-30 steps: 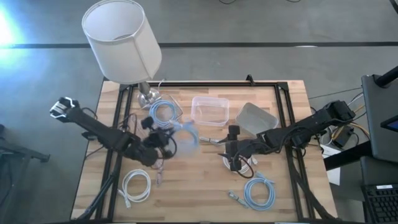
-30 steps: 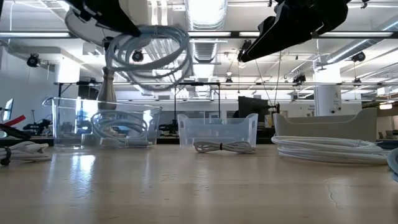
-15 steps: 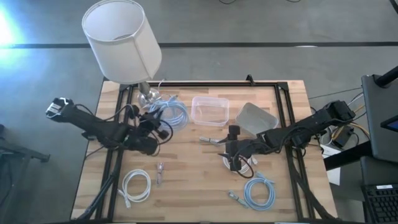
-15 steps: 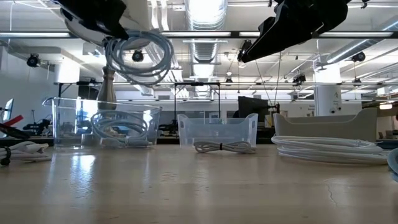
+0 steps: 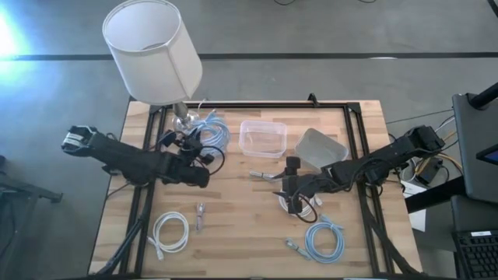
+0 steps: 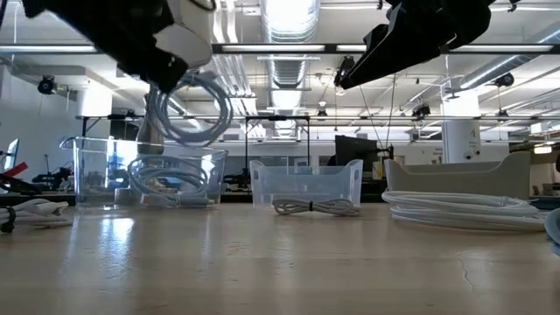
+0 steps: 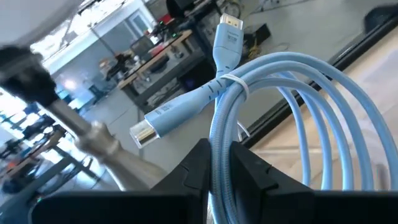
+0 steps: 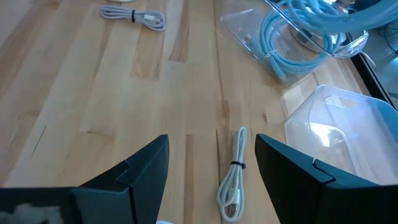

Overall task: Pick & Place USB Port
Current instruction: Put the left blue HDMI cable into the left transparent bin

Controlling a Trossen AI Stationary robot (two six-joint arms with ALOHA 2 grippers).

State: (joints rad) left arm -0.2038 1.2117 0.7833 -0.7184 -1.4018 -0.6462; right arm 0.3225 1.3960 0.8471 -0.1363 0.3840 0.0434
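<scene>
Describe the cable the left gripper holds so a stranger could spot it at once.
Start at the lamp at the table's far left corner. Beside its base, the left gripper is shut on a coiled light-blue cable, over a clear bin. Unlike the other cables, it hangs in the air.

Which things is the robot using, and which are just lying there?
Using: left gripper, blue cable it holds, left bin.
Lying about: lamp, middle bin, white coil. Right gripper waits, open.
</scene>
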